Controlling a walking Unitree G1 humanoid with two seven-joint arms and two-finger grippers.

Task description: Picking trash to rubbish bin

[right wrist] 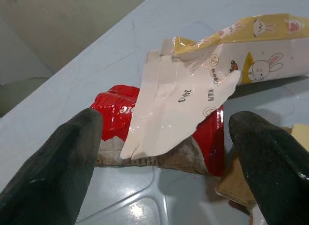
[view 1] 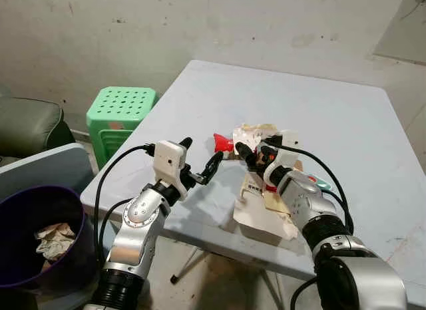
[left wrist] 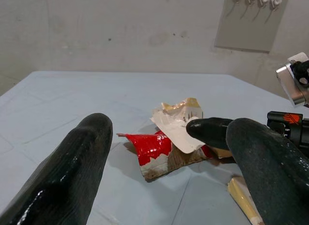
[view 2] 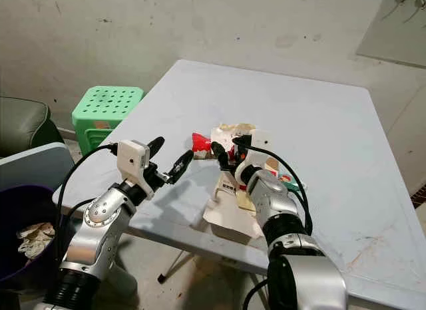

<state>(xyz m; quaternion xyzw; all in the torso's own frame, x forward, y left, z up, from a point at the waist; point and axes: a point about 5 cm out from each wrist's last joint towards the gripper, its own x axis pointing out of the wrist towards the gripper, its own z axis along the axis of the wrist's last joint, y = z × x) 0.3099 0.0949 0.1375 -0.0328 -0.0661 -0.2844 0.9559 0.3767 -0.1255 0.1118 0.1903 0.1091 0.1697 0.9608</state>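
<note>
1. A pale blue bench (view 1: pixel 346 130) carries a heap of trash near its near edge: a crumpled red wrapper (right wrist: pixel 203 138), a torn white and yellow carton with rabbit pictures (right wrist: pixel 251 46) lying over it, and flat cream cardboard (view 1: pixel 263 217) reaching to the bench's near edge.
2. The left pincer (view 1: pixel 200 158) hovers over the bench's near-left part, just left of the red wrapper. Its two black fingers (left wrist: pixel 67 172) are spread wide apart and hold nothing.
3. The right pincer (view 1: pixel 251 154) is at the heap, its tips pointing left toward the red wrapper. In the right wrist view its fingers (right wrist: pixel 53 162) stand wide apart on either side of the wrapper and the torn carton flap, not closed on either; whether they touch the trash cannot be told.
4. A dark purple rubbish bin (view 1: pixel 20 210) stands on the floor to the near left of the bench, with crumpled paper (view 1: pixel 54 238) inside.
5. A green plastic stool (view 1: pixel 121 109) stands by the wall, left of the bench.
</note>
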